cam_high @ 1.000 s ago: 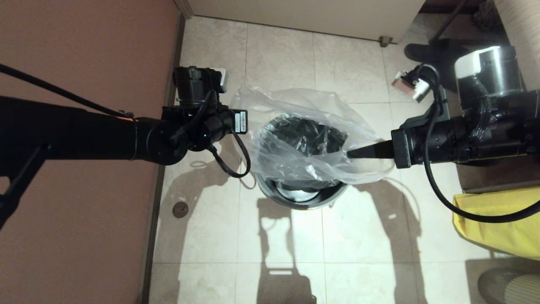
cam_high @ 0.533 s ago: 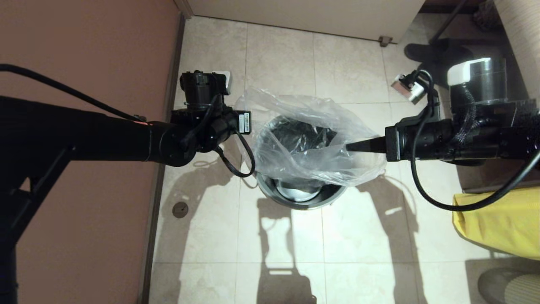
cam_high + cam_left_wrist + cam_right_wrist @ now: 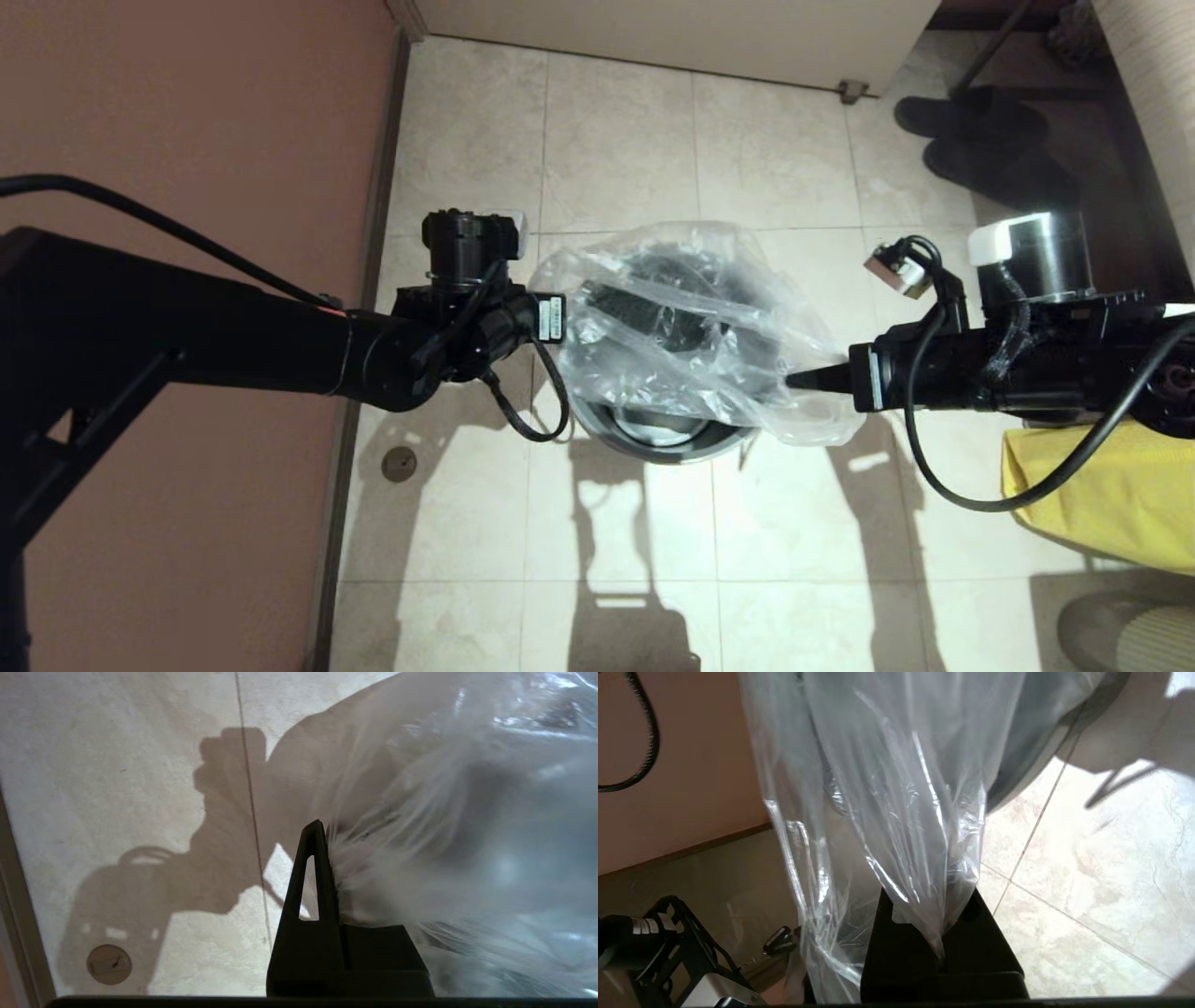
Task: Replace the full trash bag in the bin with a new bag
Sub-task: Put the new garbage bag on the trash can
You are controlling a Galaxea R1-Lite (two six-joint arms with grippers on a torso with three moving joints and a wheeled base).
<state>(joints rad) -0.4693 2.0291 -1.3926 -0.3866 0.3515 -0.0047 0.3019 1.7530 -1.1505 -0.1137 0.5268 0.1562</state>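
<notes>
- Nearest in the head view: bare floor tiles (image 3: pixel 616 523) crossed by arm shadows, a yellow bag (image 3: pixel 1092 495) low at the right edge, a small round floor plate (image 3: pixel 400 463) by the wall.
- Next, the bin (image 3: pixel 665 446) on the floor at mid-frame, near rim and shiny bottom showing below the plastic.
- Draped over and partly into the bin's mouth, the new bag (image 3: pixel 686 327), stretched between both arms; not seated round the rim, near arc of the rim uncovered.
- Step in hand, by judgement: lowering and spreading the clear liner over the empty bin; full bag apparently already out.
- Next move likely calls for pulling the two held edges apart and down past the rim on both sides, near edge included, with slack kept so the thin film does not tear.
- Right pincer (image 3: pixel 794 379) beside the bin's right rim, closed on a gathered fold of the bag; right wrist view shows film pinched between the jaws at the right pincer (image 3: pixel 941 956).
- Right arm stretched level from the right, forearm pointing at the bin.
- Left pincer (image 3: pixel 327 868) at the bin's left side, clamped on bunched film; only one finger in sight, second hidden by plastic.
- Left arm reaching level from the left along the wall, wrist bent toward the bin.
- Farthest: dark slippers (image 3: pixel 990 140) at upper right.
</notes>
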